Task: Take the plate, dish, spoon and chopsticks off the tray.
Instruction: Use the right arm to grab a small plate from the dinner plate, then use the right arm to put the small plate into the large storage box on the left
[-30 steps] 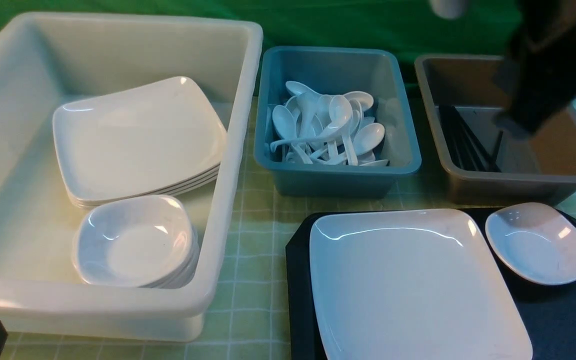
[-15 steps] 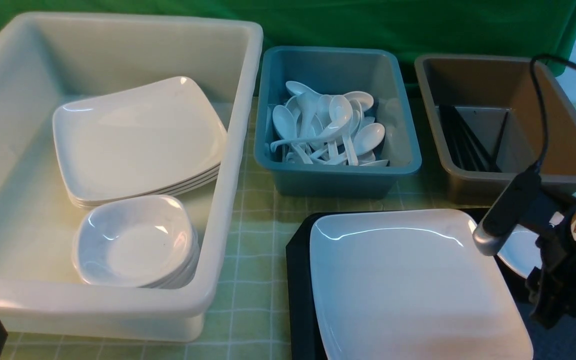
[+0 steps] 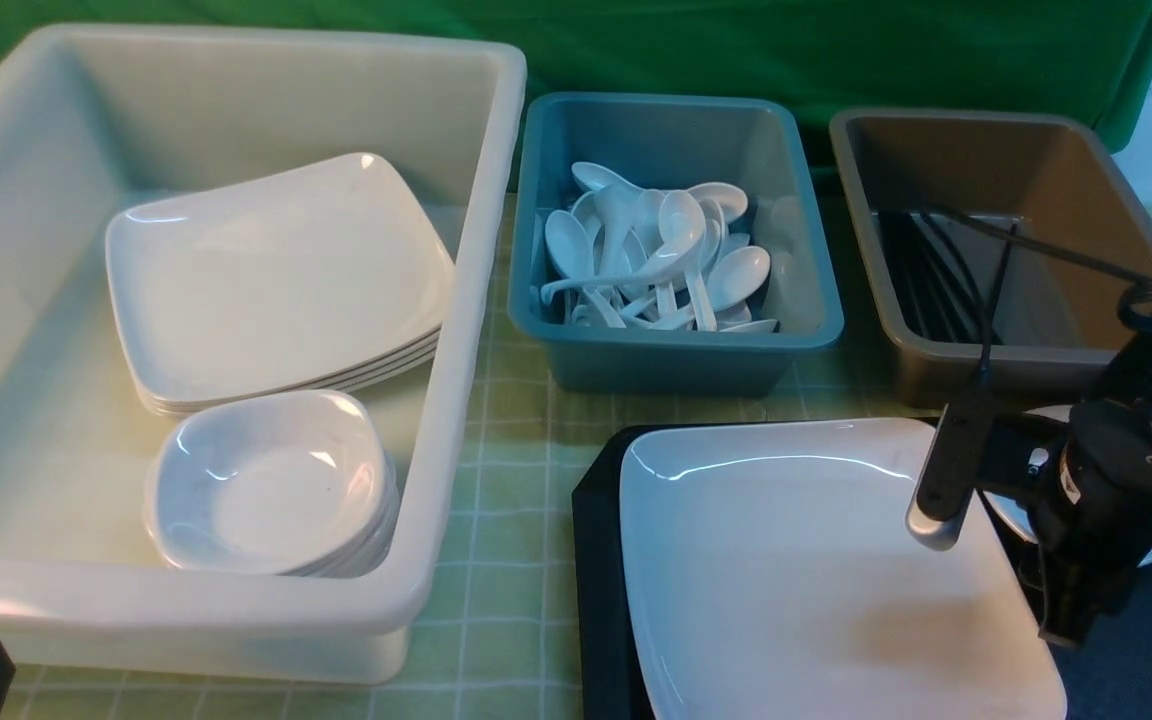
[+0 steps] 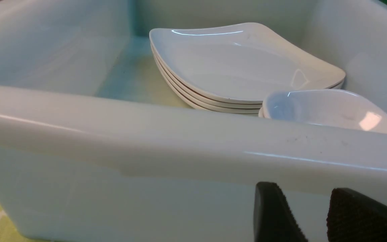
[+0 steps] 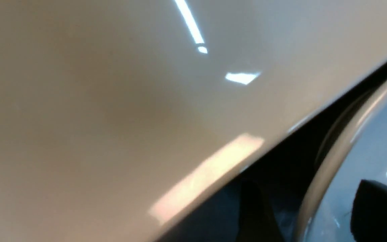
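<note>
Plate (image 3: 816,560) and dish (image 5: 375,148) still on the tray (image 3: 596,560); right arm newly lowered to the dish.

At lower centre of the front view the plate covers much of the black tray, and the small dish sits just beside it at lower right. A second ago the right arm hung high over the brown bin (image 3: 986,365) at upper right, where black chopsticks (image 3: 921,280) lie. It has since dropped to the dish. Its right gripper (image 5: 314,211) now has the jaws spread, straddling the dish rim without yet clamping it. At lower left the left gripper (image 4: 314,215), also spread and empty, waits beside the white bin (image 3: 236,620). Judged stage: chopsticks delivered, dish pickup next, plate after.
</note>
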{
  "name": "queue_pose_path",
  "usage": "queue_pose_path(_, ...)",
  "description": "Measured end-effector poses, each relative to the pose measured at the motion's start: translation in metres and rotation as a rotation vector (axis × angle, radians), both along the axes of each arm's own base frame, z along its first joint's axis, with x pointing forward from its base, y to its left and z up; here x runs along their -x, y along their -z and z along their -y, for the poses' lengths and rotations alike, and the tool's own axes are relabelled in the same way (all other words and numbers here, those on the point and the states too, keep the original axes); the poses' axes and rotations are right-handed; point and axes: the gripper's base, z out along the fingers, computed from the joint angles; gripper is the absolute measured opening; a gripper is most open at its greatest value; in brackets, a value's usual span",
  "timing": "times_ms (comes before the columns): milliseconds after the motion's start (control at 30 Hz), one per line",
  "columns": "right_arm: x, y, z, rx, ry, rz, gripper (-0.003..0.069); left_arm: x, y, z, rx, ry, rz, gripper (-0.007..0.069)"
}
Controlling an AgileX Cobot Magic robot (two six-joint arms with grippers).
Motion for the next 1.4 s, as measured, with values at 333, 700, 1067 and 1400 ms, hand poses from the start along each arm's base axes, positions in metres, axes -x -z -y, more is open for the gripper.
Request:
queue_pose_path(333,0.000,-0.007,0.005,0.038,0.054,0.024,0.0066,0.000,0.000,0.000,0.000,0.000,0.000,0.0229)
queue_pose_path(700,0.049,-0.145,-0.007,-0.398,0.310,0.092,0.0032,0.000,0.000,0.000,0.000,0.000,0.000,0.0229)
queue_pose_path(1067,0.107,-0.242,-0.185,-0.911,-0.539,0.240,0.0031,0.000,0.000,0.000,0.000,0.000,0.000,0.0229)
queue_pose_path(1400,0.101,-0.146,-0.306,-0.543,-1.134,0.412,0.0035,0.000,0.000,0.000,0.000,0.000,0.000,0.0229)
